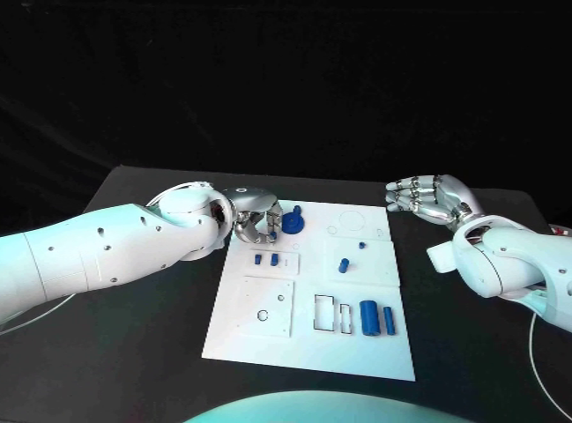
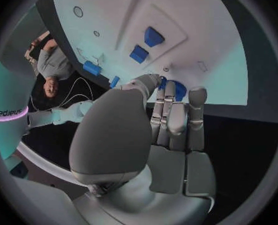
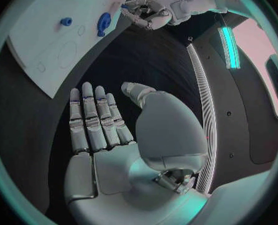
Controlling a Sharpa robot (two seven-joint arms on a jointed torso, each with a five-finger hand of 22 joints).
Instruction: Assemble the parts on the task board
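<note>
A white task board (image 1: 267, 339) lies lengthwise at the middle of a black counter (image 1: 133, 352), with bare counter open along both of its long edges and past its near edge at 6 o'clock. The left hand (image 1: 254, 220) sits at the board's far corner at about 11 o'clock, fingers curled beside a flat blue part (image 1: 293, 219) that rests on the board; the fingertips (image 2: 167, 87) hold a small blue piece, clear of that part. The right hand (image 1: 426, 198) hovers over bare counter just off the board's far edge at 1 o'clock, palm turned down and inward, fingers together and loosely bent, holding nothing. It stands clear of the board, with dark counter between them.

On the board, two small blue blocks (image 1: 265, 260) sit side by side left of centre, and a short blue peg (image 1: 345, 263) lies right of centre, a smaller blue piece (image 1: 363, 244) just beyond it. Two blue cylinders (image 1: 377, 318) lie parallel near the 5 o'clock corner, beside a dark-outlined rectangular slot (image 1: 325, 312). A raised square panel (image 1: 268, 306) with small holes occupies the near left section. A faint circle outline (image 1: 356, 218) marks the far section near 12 o'clock.
</note>
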